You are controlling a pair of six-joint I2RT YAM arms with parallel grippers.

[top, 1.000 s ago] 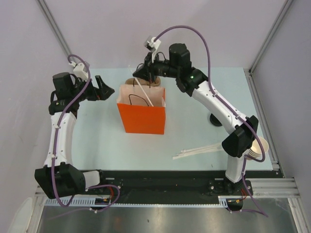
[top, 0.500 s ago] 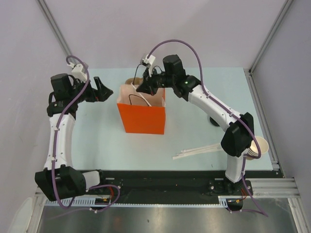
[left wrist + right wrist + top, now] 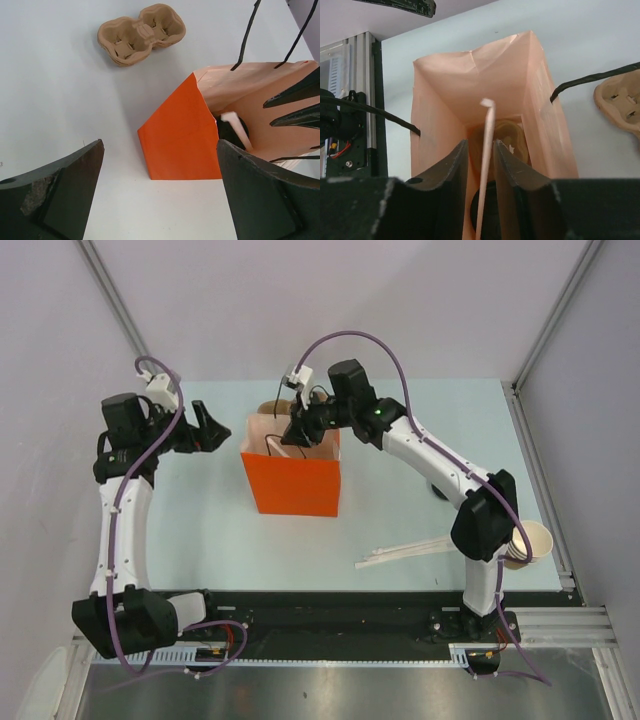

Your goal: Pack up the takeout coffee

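The bag point(image 3: 291, 483) is bright orange outside and pale peach inside, with thin black handles point(image 3: 585, 80). Between the matt black right fingers point(image 3: 445, 185) stands a cream-white stick point(image 3: 486, 145). Of the takeout coffee point(image 3: 227, 134), just past the black left fingers point(image 3: 60, 195), only a black top shows. Beyond them a plain tan pulp carrier point(image 3: 141, 33) lies on the pale grey-blue surface point(image 3: 60, 90).

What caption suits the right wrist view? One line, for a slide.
Right pincer above the open orange bag, a pale straw standing between its parted jaws.
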